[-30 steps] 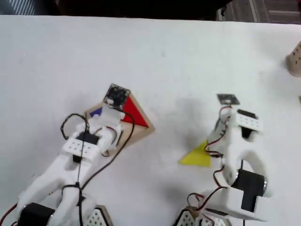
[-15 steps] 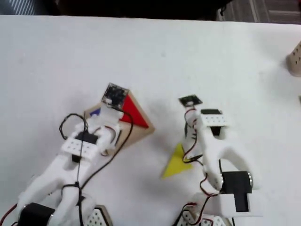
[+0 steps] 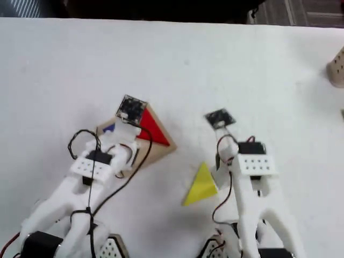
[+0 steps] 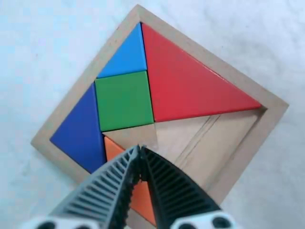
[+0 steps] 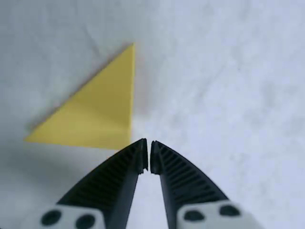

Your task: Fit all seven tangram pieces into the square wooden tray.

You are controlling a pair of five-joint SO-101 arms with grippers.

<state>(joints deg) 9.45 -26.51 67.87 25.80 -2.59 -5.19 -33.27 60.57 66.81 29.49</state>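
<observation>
One yellow triangle point(image 3: 201, 185) slid nearer tray point(image 3: 163, 152); right gripper point(image 5: 147, 155), left gripper point(image 4: 139, 155) closed, empty.

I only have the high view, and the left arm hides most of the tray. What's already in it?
Observer: Five pieces: a red triangle, light blue triangle, green square, dark blue piece and orange piece.
Operator: Where's the room left?
Observer: Bare wood shows in the tray along the red triangle's lower short edge, next to the orange piece.
Operator: Is the yellow triangle gripped?
Observer: No. The right gripper is shut on nothing beside one corner, and the triangle lies flat on the table.
</observation>
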